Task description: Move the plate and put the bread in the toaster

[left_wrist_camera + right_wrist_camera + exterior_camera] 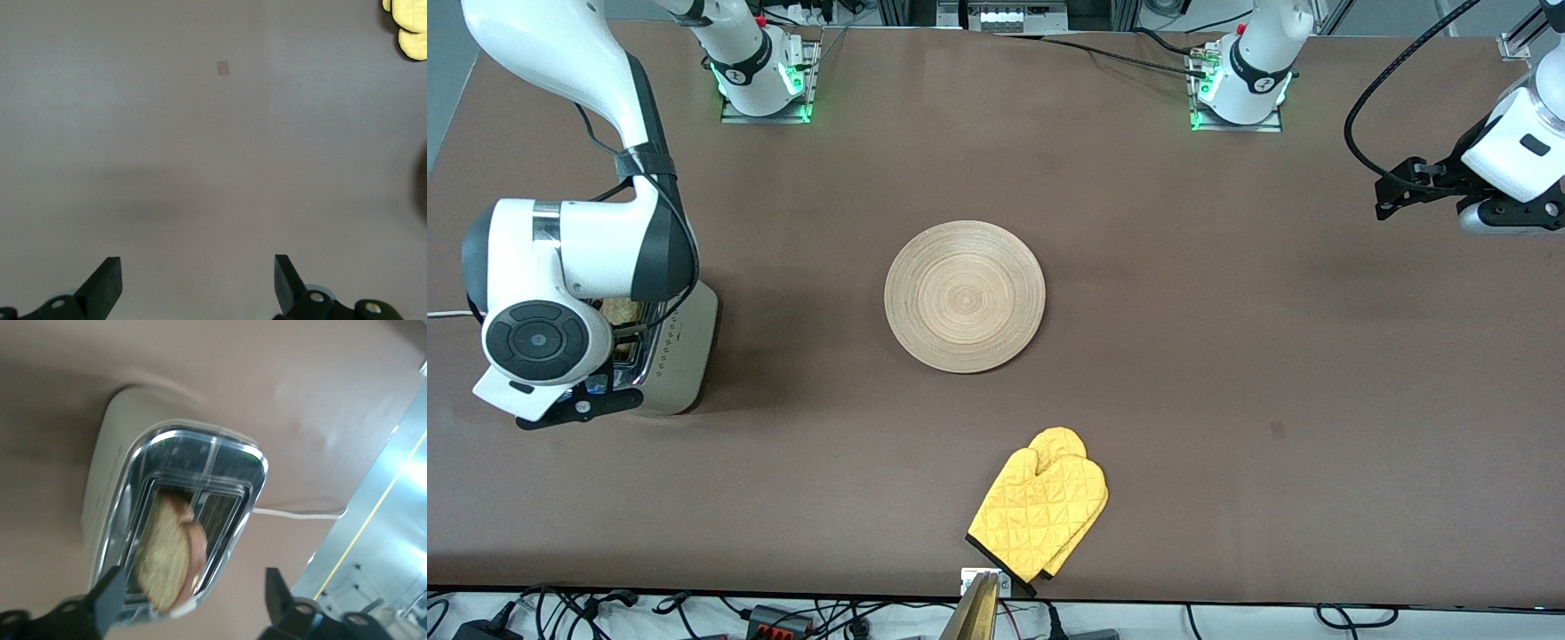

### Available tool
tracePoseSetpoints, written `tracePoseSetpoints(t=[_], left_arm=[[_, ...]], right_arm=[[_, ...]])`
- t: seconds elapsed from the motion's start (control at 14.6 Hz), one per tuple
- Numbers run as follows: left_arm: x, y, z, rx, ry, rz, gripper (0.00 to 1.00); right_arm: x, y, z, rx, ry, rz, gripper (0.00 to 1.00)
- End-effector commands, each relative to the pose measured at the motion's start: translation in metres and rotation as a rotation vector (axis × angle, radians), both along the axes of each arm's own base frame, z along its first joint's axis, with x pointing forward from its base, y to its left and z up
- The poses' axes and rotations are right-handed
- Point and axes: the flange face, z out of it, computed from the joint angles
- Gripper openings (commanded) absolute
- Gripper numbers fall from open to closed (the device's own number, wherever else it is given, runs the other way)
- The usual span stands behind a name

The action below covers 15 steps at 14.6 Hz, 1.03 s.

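Observation:
The toaster [685, 347] stands at the right arm's end of the table, with its chrome top in the right wrist view [110, 473]. The bread [167, 557] stands tilted in one slot and sticks out of it; a bit of it shows in the front view [620, 311]. My right gripper [193, 583] is open just above the toaster, its fingers apart from the bread. The wooden plate [965, 296] lies flat at the table's middle. My left gripper [198, 267] is open and empty over bare table at the left arm's end.
A yellow oven mitt [1040, 514] lies near the table's front edge, nearer the camera than the plate; its tip shows in the left wrist view [407, 27]. The toaster's white cord [300, 515] runs off toward the table's end.

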Motion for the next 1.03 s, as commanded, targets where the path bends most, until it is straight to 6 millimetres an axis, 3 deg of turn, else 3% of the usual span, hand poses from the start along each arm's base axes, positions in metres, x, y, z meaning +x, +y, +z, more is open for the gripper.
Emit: tracePoseSetpoints(t=[0.0,0.41,0.55,0.96], left_arm=[[0.001,-0.002,0.006,-0.016,0.007,-0.005,1.0],[0.001,-0.002,0.006,-0.016,0.007,-0.005,1.0],[0.001,-0.002,0.007,-0.016,0.005,-0.005,1.0],[0.001,0.0,0.006,-0.016,0.007,-0.004,1.0]], right_arm=[[-0.019,0.006,0.047,0.103,-0.021,-0.047,1.0],[-0.029,-0.013,0.097,0.534,-0.076,-0.174,1.0],[-0.029,-0.009,0.108,0.547,-0.09,-0.166,1.0],[-0.027,-0.015,0.111,0.547,-0.106,-0.168,1.0]])
